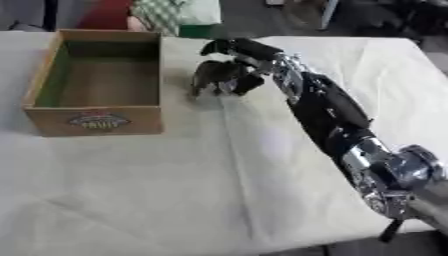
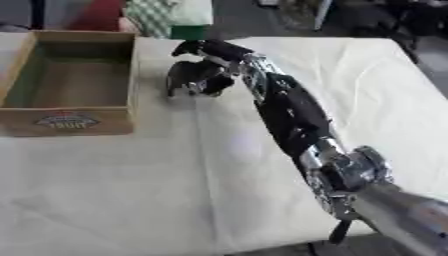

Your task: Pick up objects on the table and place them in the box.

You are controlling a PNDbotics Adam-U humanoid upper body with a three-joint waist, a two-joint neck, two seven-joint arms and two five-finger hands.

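Reaching in from the lower right corner, the right arm stretches across a wide bare stretch of the cloth-covered desk (image 1: pixel 131 200), with its right hand (image 1: pixel 234 55) open above a small dark grey object (image 1: pixel 213 75) near the far edge. That object sits at the desk surface just beside the right wall of the open wooden box (image 1: pixel 96 82), apart from it. Beyond the far edge lie a green checked item (image 1: pixel 175 15) and something red (image 1: pixel 105 14).

A tan wooden box (image 1: pixel 94 120) is showing a green inner wall and a red-and-blue label; the cloth-covered counter (image 1: pixel 175 190) is looking cream; the arm's black, silver-jointed right hand (image 1: pixel 238 60) is hovering open over a dark grey object (image 1: pixel 210 74).
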